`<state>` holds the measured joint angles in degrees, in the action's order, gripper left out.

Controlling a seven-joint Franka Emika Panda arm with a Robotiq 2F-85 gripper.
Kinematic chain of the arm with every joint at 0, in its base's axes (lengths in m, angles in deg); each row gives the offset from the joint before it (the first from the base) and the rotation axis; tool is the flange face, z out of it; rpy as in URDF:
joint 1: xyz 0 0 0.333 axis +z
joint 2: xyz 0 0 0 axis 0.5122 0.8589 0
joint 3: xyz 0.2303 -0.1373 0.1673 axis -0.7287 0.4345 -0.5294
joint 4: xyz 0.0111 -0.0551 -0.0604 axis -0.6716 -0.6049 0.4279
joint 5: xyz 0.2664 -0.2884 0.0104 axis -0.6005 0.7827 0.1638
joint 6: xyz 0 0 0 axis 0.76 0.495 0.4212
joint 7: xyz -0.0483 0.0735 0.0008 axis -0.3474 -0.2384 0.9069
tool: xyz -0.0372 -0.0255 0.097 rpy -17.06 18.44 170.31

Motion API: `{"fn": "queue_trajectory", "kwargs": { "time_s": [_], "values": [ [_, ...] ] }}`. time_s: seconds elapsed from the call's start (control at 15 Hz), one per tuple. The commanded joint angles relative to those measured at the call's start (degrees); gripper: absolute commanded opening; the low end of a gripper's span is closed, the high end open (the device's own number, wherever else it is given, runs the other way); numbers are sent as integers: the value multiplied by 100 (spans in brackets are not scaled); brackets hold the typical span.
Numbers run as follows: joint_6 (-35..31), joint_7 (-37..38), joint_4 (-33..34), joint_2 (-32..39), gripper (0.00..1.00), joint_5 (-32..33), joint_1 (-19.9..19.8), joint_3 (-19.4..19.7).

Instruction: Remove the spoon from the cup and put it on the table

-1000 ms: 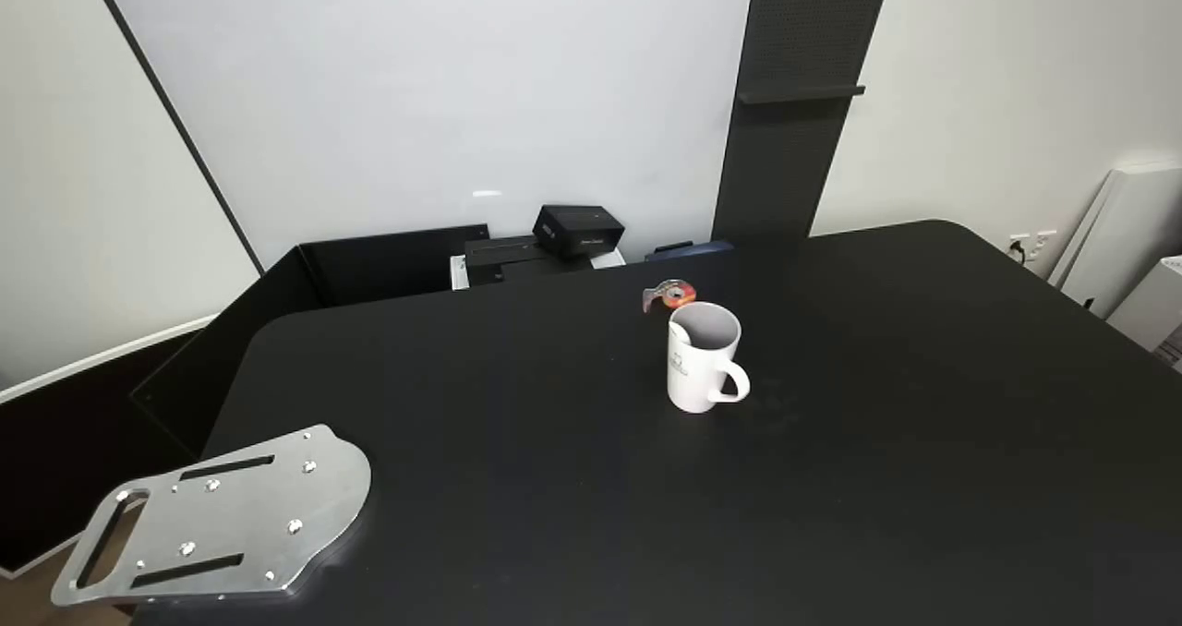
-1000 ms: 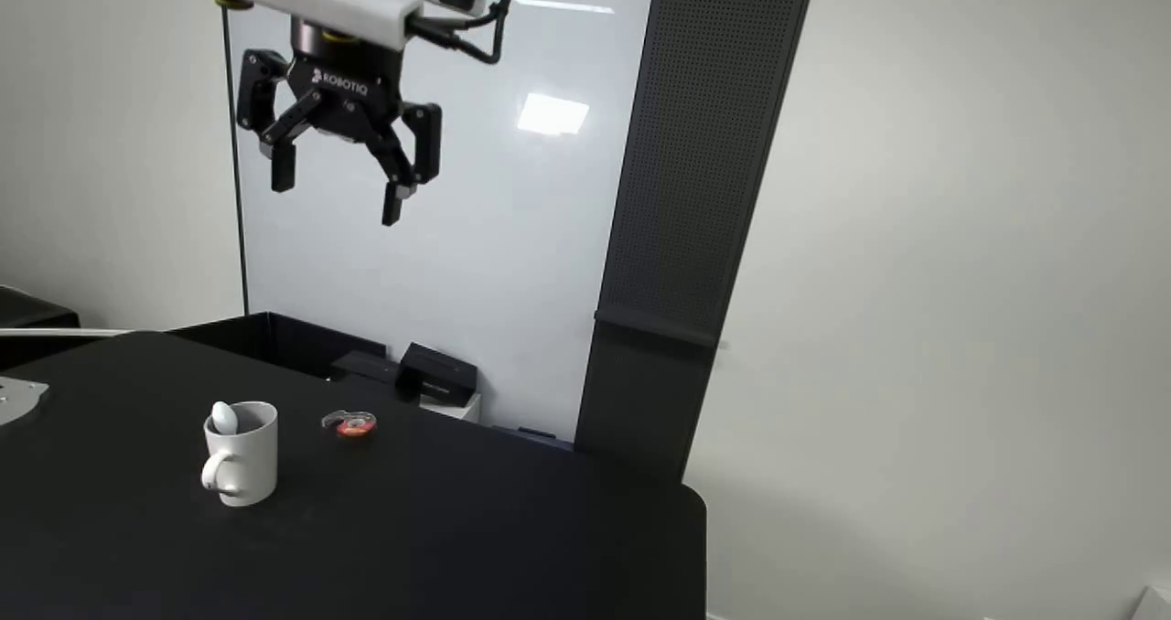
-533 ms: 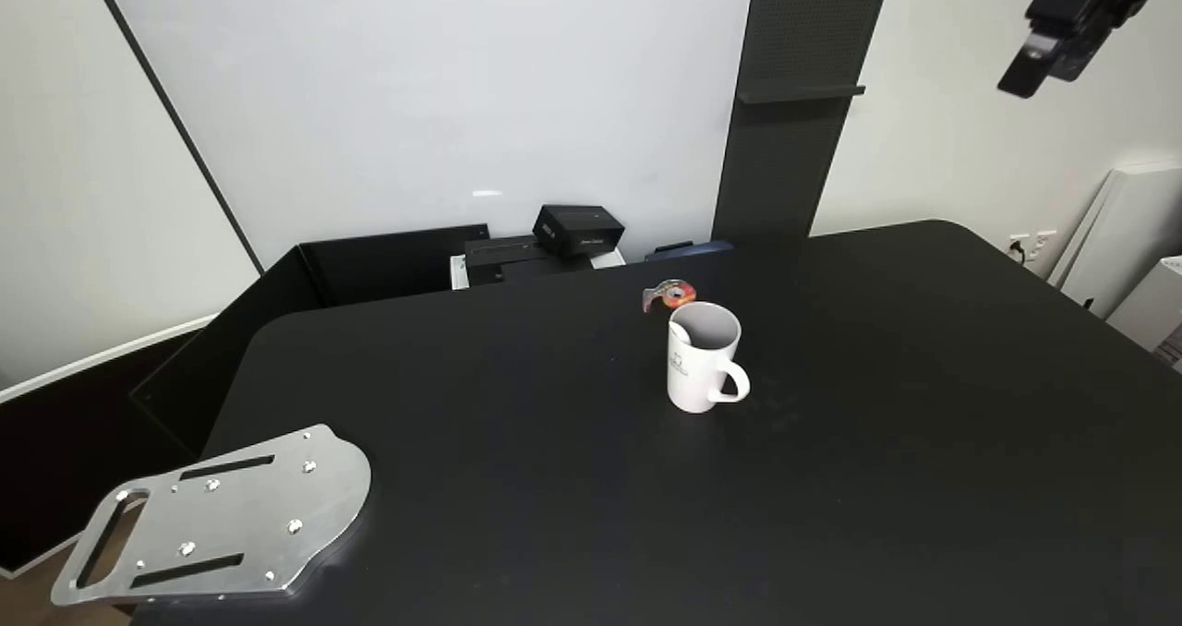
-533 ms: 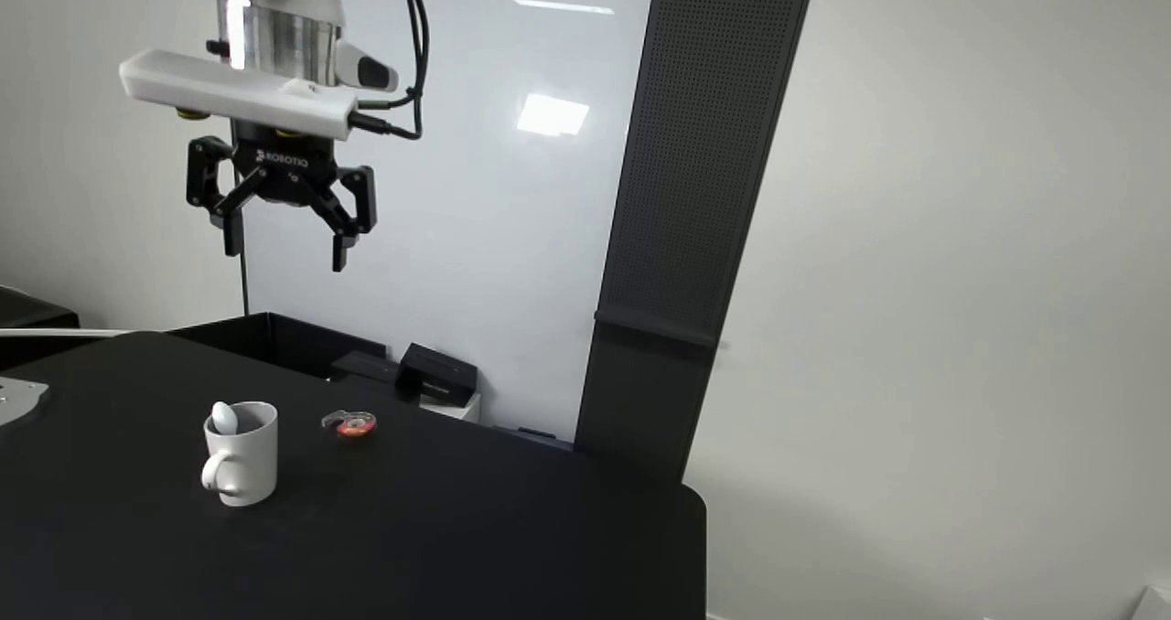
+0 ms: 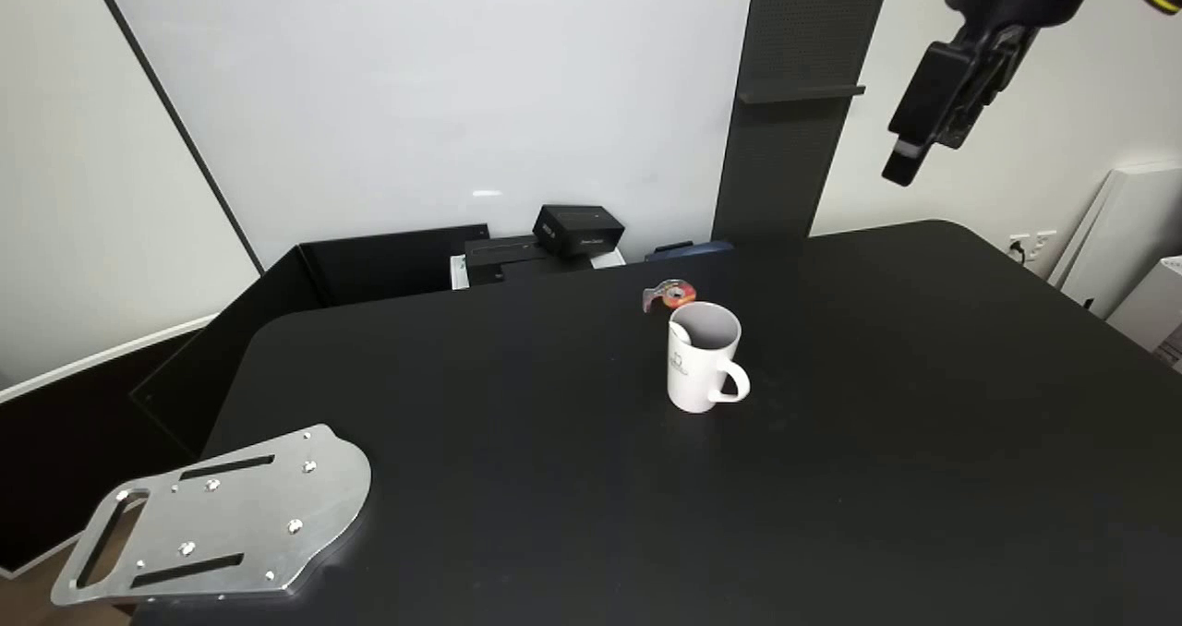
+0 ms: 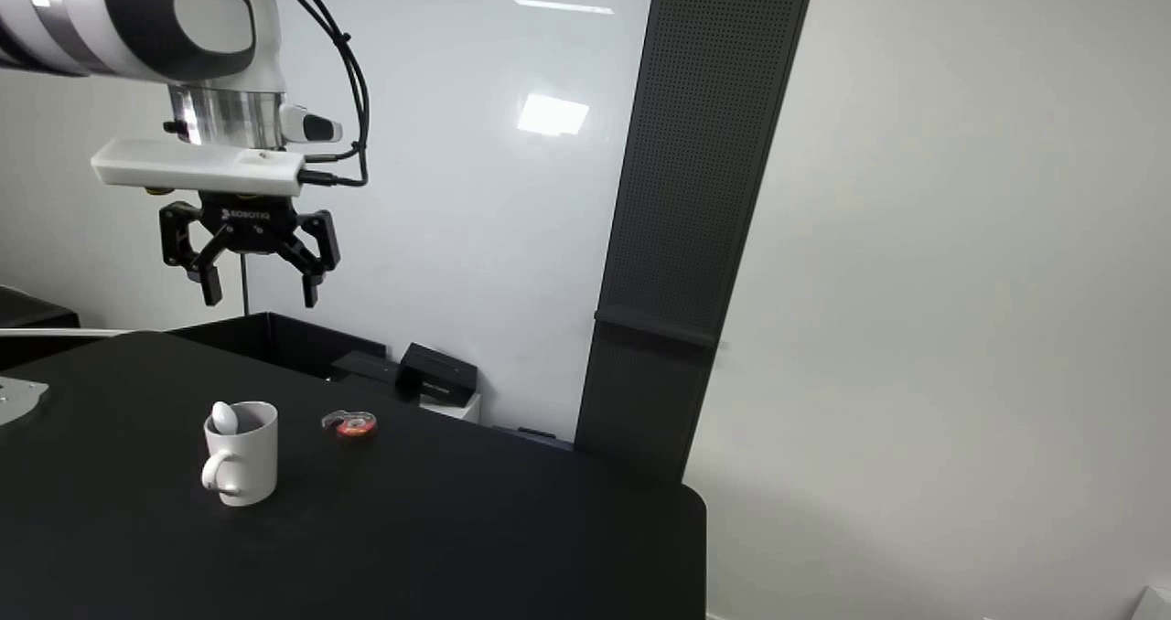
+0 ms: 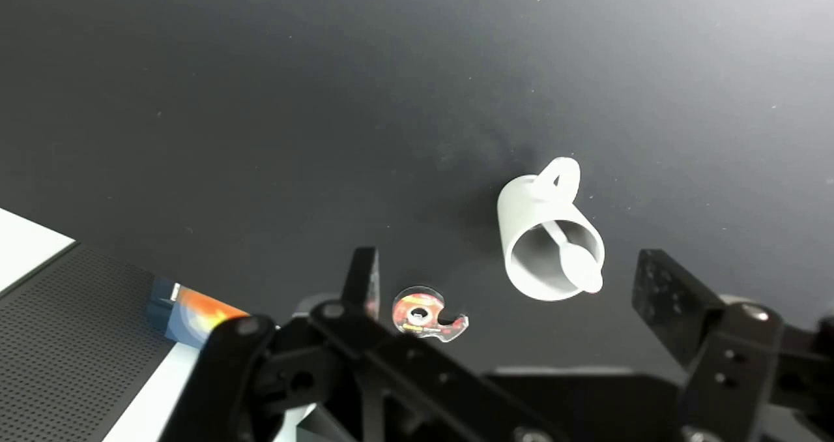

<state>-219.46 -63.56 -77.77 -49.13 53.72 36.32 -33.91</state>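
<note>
A white cup stands upright on the black table (image 5: 517,487), in both exterior views (image 5: 693,384) (image 6: 253,469) and the wrist view (image 7: 520,210). The white spoon leans inside it, bowl up at the rim, in both exterior views (image 5: 681,332) (image 6: 224,418). In the wrist view the spoon (image 7: 578,266) shows its bowl against the rim and part of its handle; the handle's lower end is hidden. My gripper (image 6: 261,297) is wide open, empty and pointing down, well above the table. In the wrist view the cup appears between the spread fingers (image 7: 508,280).
A small clear tape dispenser with an orange-red roll (image 5: 679,294) lies near the cup, also in the wrist view (image 7: 418,313). A grey metal plate with holes (image 5: 249,506) is at a table edge. Black boxes (image 5: 579,230) are beyond the far edge, by the whiteboard wall.
My gripper has come down and moved left in an exterior view, entering from the upper right in another. It stays open. The cup, spoon and tape dispenser have not moved.
</note>
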Motion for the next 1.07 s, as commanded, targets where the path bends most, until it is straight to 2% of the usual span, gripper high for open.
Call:
{"fn": "queue_trajectory", "kwargs": {
  "time_s": [0.0,0.07,0.2,0.47,0.8,1.0],
  "values": [
    [-92,1515,478,491,100,788,210,115],
    [-42,1914,615,615,100,887,464,340],
    [144,2700,897,855,100,1088,646,410],
    [667,4115,1438,1291,100,1216,906,355],
    [847,5088,1887,1721,100,1125,1233,370],
    [543,5293,2002,1922,100,1001,1282,327]
  ]
}}
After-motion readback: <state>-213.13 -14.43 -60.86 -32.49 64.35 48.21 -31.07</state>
